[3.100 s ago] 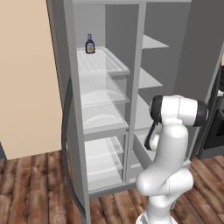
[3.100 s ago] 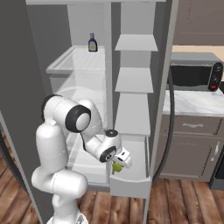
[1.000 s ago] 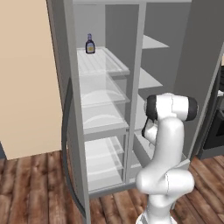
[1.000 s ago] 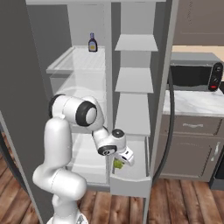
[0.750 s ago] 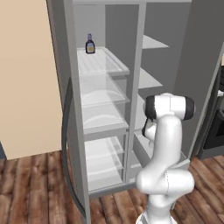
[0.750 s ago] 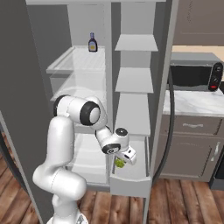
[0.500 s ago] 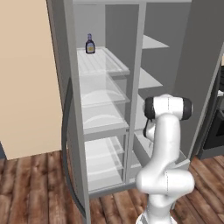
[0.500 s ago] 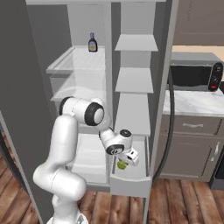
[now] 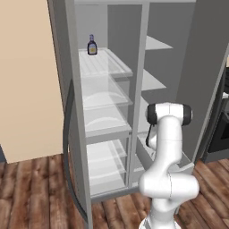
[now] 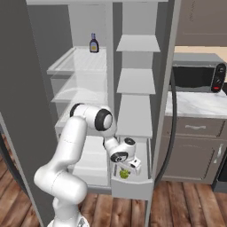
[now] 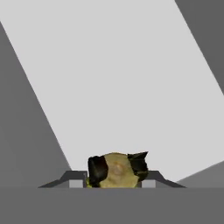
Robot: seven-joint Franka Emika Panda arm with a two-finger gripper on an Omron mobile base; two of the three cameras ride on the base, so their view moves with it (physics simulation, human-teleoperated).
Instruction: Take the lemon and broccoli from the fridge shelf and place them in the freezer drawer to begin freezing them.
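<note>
Fridge (image 10: 31,111) stands open, doors swung wide. Fridge shelf (image 10: 73,62) up top, ribbed and pale, carries a dark bottle (image 10: 93,43) at its back. Counter (image 10: 199,103) to the right bears a microwave (image 10: 195,73). Freezer drawer (image 10: 131,184) pulled out at the bottom of the right-hand column. White arm (image 10: 71,146) bends down into it. Gripper (image 10: 126,170) low over the drawer, jaws clamped on the broccoli (image 10: 124,174); hand view shows the pale stalk end (image 11: 116,169) pinched between the dark fingertips (image 11: 97,169), grey drawer floor beyond.
</note>
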